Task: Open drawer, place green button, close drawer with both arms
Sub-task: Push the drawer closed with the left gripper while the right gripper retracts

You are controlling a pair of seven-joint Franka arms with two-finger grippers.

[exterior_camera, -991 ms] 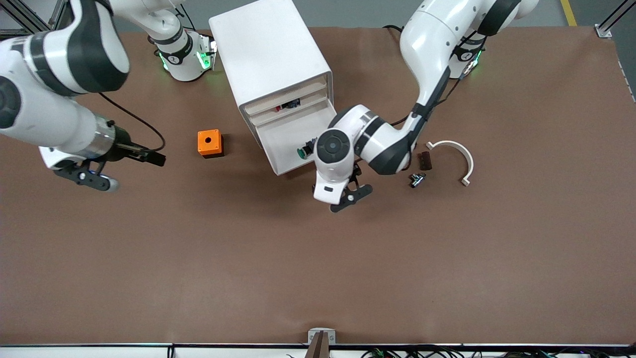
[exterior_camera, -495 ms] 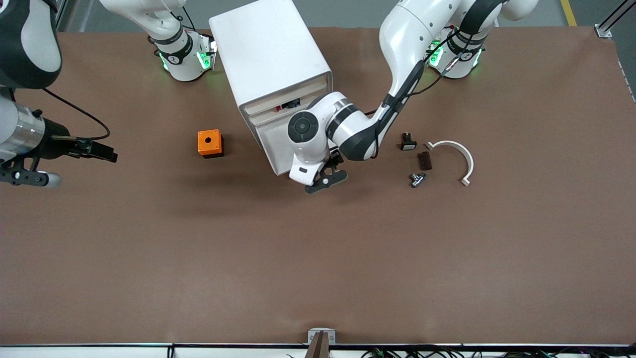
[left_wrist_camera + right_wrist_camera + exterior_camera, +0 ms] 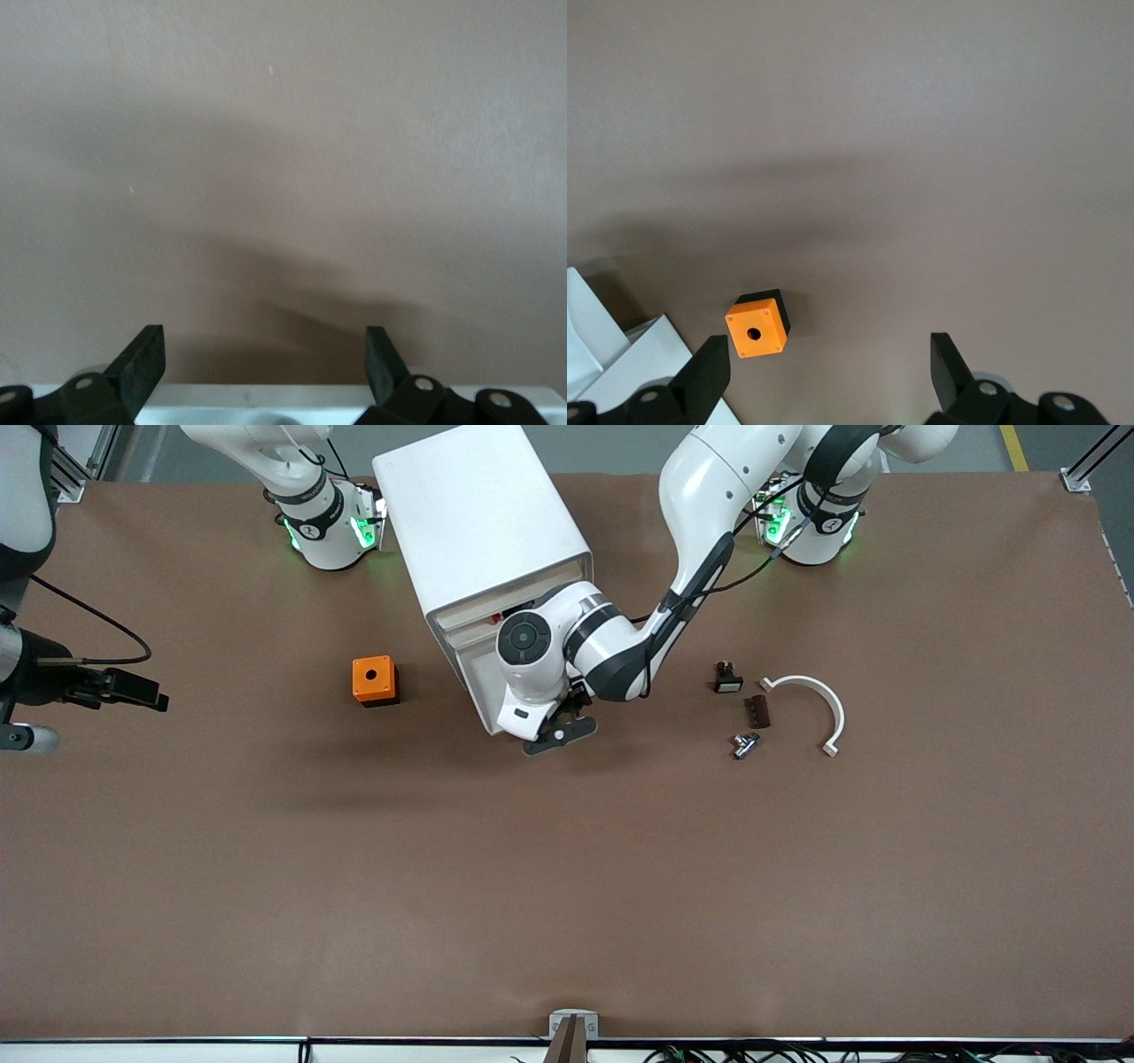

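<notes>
Hovering at the drawer's (image 3: 489,691) front edge, upper centre of the frame, the left hand (image 3: 556,735) is showing its fingers (image 3: 142,361) spread apart and empty over the counter (image 3: 567,886). The button is not showing — the left arm is covering the open tray, so I cannot tell where it is lying. The right hand (image 3: 828,376) is waiting at the frame's left edge, fingers apart, well left of the orange box (image 3: 375,680). A skewed push risks jamming the drawer or shifting the cabinet (image 3: 478,522).
</notes>
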